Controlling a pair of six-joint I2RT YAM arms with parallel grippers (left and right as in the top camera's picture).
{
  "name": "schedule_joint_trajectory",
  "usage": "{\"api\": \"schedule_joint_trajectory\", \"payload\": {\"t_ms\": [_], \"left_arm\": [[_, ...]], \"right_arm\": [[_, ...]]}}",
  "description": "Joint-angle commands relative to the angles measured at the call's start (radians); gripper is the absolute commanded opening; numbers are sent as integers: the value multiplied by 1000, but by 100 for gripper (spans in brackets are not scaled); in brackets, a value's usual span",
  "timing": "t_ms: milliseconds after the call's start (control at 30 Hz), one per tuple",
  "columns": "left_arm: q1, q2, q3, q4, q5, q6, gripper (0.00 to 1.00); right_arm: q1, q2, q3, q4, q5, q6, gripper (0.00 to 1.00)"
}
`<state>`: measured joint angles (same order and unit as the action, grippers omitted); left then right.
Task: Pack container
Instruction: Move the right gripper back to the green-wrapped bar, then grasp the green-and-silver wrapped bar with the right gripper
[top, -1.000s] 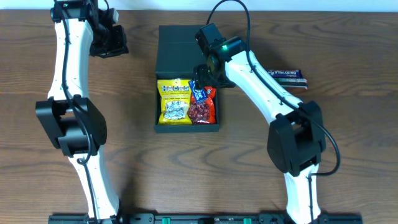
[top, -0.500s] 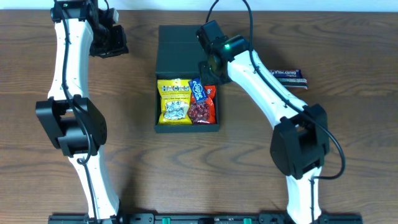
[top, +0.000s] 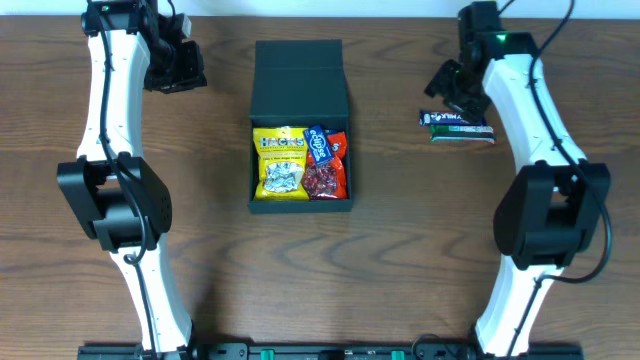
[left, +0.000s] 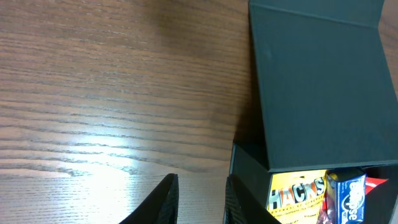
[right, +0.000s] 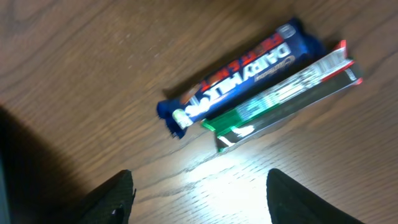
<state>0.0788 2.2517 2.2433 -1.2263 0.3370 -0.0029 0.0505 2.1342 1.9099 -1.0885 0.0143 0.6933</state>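
Count: we see one container (top: 300, 70) at the centre of the overhead frame, its flap lid open. It holds three packets: a yellow packet (top: 282, 163), a blue packet (top: 318, 147) and a red packet (top: 327, 178). Two bars lie touching at upper right, a blue bar (right: 239, 74) and a green bar (right: 286, 93).
Right gripper (right: 202, 199): spread wide, empty, near the bars.
Left gripper (left: 198, 202): a narrow gap, nothing in it. It is above the table to the left of the container; it does not touch it.
Views: only the overhead view shows the packets whole; the right wrist view shows the bars' lettering most clearly.
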Motion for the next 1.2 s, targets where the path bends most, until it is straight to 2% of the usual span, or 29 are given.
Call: {"api": "schedule_joint_trajectory", "payload": {"t_ms": [0, 100, 333, 500, 767, 1167], "left_arm": [[6, 5, 24, 1, 0, 6, 27], [6, 5, 24, 5, 0, 6, 27], [6, 5, 24, 5, 0, 6, 27], [6, 5, 24, 5, 0, 6, 27], [6, 5, 24, 4, 0, 3, 27], [6, 5, 24, 5, -1, 3, 28]], "right_arm": [[-23, -33, -2, -8, 13, -15, 68], [-48, -33, -4, -7, 12, 33, 68], [-65, -12, -8, -5, 10, 38, 64], [-66, 4, -9, -32, 3, 225, 57], [-70, 35, -35, -39, -39, 435, 58], [-117, 128, -79, -11, -107, 511, 56]]}}
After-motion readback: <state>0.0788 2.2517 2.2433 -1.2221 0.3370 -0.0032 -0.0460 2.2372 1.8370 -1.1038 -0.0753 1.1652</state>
